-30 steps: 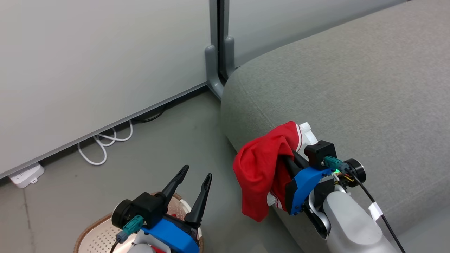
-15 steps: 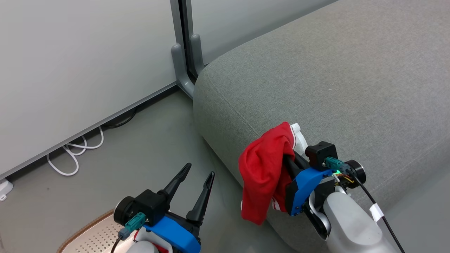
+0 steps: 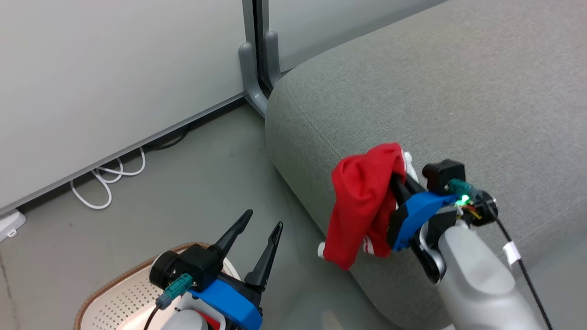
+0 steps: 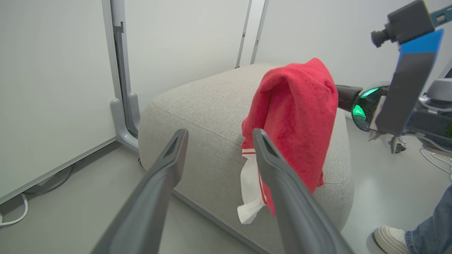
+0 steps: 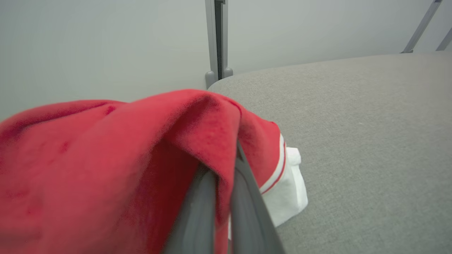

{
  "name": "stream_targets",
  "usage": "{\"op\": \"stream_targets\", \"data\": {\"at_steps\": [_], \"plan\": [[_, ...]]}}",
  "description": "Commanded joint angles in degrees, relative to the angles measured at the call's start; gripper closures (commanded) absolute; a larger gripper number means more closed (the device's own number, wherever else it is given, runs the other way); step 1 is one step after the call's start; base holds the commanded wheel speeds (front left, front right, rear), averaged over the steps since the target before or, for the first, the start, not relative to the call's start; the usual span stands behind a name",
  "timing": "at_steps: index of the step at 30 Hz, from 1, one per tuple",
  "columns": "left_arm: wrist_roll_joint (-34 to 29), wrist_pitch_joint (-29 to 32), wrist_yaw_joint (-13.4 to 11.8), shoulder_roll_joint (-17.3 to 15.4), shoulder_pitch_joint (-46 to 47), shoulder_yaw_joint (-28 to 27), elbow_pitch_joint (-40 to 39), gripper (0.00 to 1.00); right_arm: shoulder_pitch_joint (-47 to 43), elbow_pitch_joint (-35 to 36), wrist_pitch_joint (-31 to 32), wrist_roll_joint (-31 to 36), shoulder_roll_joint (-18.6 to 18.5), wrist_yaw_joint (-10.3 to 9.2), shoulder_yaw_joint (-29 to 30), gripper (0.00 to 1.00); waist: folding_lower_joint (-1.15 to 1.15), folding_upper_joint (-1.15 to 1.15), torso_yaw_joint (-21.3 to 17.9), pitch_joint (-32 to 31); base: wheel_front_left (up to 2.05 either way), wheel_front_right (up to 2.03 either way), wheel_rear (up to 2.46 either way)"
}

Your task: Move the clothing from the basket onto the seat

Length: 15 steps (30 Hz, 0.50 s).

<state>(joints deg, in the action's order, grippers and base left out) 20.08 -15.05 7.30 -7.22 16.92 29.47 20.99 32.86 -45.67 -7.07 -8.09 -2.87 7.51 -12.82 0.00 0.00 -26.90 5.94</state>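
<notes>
**Seat** [image 3: 458, 91]: large grey cushion with a stitched seam, filling the right of the head view, its rounded corner next to a grey post [image 3: 257, 55] at the wall.

**Floor** [image 3: 206, 174]: grey, with a white cable [image 3: 107, 183] looped along the wall's foot.

**Basket** [image 3: 124, 302]: cream and perforated with a brown rim, on the floor at the lower left, well apart from the held clothing. The left arm partly hid it.

**Clothing** [image 3: 362, 201]: a red garment with white stripes and a white part, draped over the right gripper's fingers and hanging at the seat's near edge (whether it touched the seat could not be told). A scrap of red also showed under the left arm, over the basket.

**Right gripper** [image 3: 403, 190]: jaws closed, pinching the clothing, above the seat's edge.

**Left gripper** [image 3: 264, 219]: jaws spread wide and holding nothing, above the basket's far rim, pointing towards the seat.

**Shoe** [image 4: 388, 240]: a person's pale shoe and a blue trouser leg, on the floor beside the seat.
</notes>
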Motion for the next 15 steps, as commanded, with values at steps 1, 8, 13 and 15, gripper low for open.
{"op": "stream_targets", "data": {"at_steps": [1,8,13,15], "plan": [[-0.39,-0.20,0.20,-0.94,1.27,-0.22,-0.26,0.00,3.16,-0.21,0.36,1.36,-0.19,-0.04,2.00,1.00,0.00,0.00,1.11,2.01,0.00,0.00,0.00],[-1.10,-0.19,0.20,-2.93,6.27,1.59,-1.08,0.00,16.29,-1.44,3.61,2.06,-8.24,-0.04,11.01,1.00,0.00,0.00,5.51,11.46,0.00,0.00,0.00],[-1.91,0.14,0.20,-4.42,11.03,3.31,-2.32,0.00,23.60,-1.39,4.62,2.52,-16.93,-0.05,17.90,1.00,0.00,0.00,8.66,19.22,0.00,0.00,0.00],[-2.16,0.29,0.20,-5.08,12.88,3.93,-2.70,0.00,25.45,-1.33,4.35,2.51,-19.72,-0.04,21.31,1.00,0.00,0.00,9.88,22.02,0.00,0.00,0.00]]}}
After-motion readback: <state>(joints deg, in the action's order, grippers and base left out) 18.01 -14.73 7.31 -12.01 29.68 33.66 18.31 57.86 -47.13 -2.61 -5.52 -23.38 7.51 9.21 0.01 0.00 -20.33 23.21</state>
